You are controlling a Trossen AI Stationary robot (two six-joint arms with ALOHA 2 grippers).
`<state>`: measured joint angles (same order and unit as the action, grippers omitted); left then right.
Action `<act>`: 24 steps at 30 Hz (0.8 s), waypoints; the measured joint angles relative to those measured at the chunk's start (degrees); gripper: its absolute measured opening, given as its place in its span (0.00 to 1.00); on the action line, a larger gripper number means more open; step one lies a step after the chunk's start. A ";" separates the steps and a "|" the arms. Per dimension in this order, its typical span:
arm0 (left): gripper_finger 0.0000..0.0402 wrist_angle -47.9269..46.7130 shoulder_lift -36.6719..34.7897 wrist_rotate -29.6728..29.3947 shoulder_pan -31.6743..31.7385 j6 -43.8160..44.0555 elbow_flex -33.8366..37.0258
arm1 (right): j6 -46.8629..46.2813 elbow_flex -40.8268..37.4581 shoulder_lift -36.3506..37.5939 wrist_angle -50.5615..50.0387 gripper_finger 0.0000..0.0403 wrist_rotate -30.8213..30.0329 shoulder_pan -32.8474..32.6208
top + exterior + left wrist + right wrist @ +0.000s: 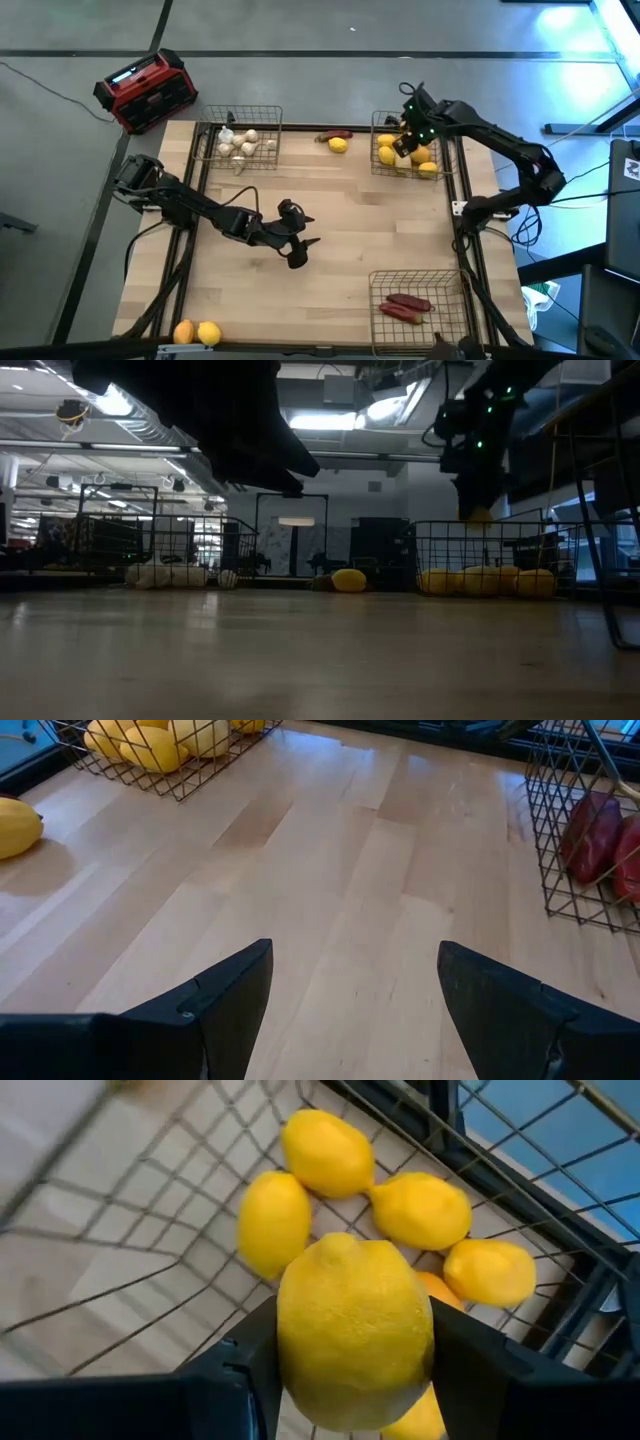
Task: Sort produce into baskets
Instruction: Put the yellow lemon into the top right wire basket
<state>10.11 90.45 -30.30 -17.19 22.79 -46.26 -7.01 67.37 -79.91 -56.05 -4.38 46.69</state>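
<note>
The right tool (350, 1370) grips a lemon (353, 1330) between its fingers, above the basket (380, 165) at the tabletop's far right corner, which already contains several lemons. Lower the lemon inside the rim before release, so it cannot bounce out. The left tool (355, 990) hovers wide open and empty over mid-tabletop (340, 220). One loose lemon (338, 145) lies near the far edge.

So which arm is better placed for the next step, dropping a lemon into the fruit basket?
Right. The right gripper already holds a lemon directly above the lemon basket. The left gripper, jaws open and empty, sits mid-table, away from any produce.
</note>
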 joint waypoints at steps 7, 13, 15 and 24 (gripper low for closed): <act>0.70 0.00 0.00 0.00 0.00 0.26 0.00 | 0.45 0.00 -6.08 2.89 0.46 5.06 6.55; 0.70 -0.02 0.00 0.02 -0.01 0.85 0.00 | 0.47 0.00 -10.73 2.54 0.46 6.06 10.19; 0.70 -0.02 0.00 0.02 0.06 0.85 0.00 | 0.47 0.00 -11.70 2.61 0.46 7.02 11.05; 0.70 -0.07 0.00 0.02 0.84 0.82 0.00 | -0.01 0.09 -12.25 2.52 0.46 4.24 11.48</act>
<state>10.04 90.45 -30.28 -16.36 23.61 -46.26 -7.03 67.46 -92.16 -53.54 -0.13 58.17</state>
